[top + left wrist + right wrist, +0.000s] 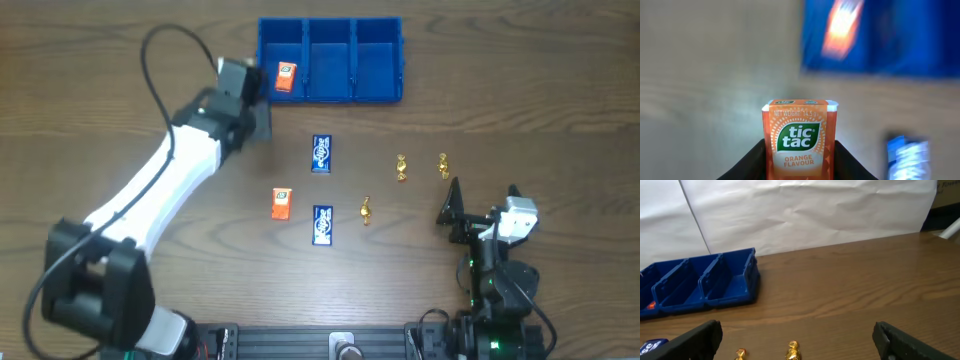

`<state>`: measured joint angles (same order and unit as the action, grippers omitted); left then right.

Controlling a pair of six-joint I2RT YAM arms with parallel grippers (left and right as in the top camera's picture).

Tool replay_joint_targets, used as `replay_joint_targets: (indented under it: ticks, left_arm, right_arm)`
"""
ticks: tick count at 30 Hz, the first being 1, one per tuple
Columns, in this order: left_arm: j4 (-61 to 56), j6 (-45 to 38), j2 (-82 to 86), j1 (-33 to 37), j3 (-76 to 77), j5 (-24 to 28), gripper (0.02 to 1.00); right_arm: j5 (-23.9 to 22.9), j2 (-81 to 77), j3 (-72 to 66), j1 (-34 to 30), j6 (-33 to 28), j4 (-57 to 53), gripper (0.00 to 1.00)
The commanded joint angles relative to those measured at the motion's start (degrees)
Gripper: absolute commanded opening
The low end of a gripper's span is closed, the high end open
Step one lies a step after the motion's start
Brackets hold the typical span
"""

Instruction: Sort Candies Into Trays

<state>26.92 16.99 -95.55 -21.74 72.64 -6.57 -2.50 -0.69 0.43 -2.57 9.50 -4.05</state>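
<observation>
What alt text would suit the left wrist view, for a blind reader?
The left end effector grips an upright orange candy box over a wooden table. Beyond, blurred, a blue tray holds a second orange box; a blue packet lies nearby.

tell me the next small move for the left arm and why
Probably carry the held orange box forward over the blue tray's left compartment: the left arm's fingers clamp it above bare table short of the tray, and a matching orange box already lies in that compartment.
</observation>
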Motion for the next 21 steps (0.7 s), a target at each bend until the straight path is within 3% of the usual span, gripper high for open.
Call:
replay_joint_targets:
  ticks: [1, 10, 21]
  left_arm:
    - [3.1, -0.4, -2.7, -2.0, 16.8, -5.9, 0.29]
    - [14.4, -1.6, -24.0, -1.5, 44.2, -6.1, 0.299]
    - [16.2, -0.2, -34.4, -1.1, 46.9, -4.2, 0.305]
  right_arm:
    - [0.1, 0.3, 0.0, -0.5, -0.6, -0.5, 0.998]
    - [0.1, 0.3, 0.0, -0.5, -0.6, -0.5, 0.998]
    - [0.1, 0.3, 0.0, -0.5, -0.6, -0.5, 0.998]
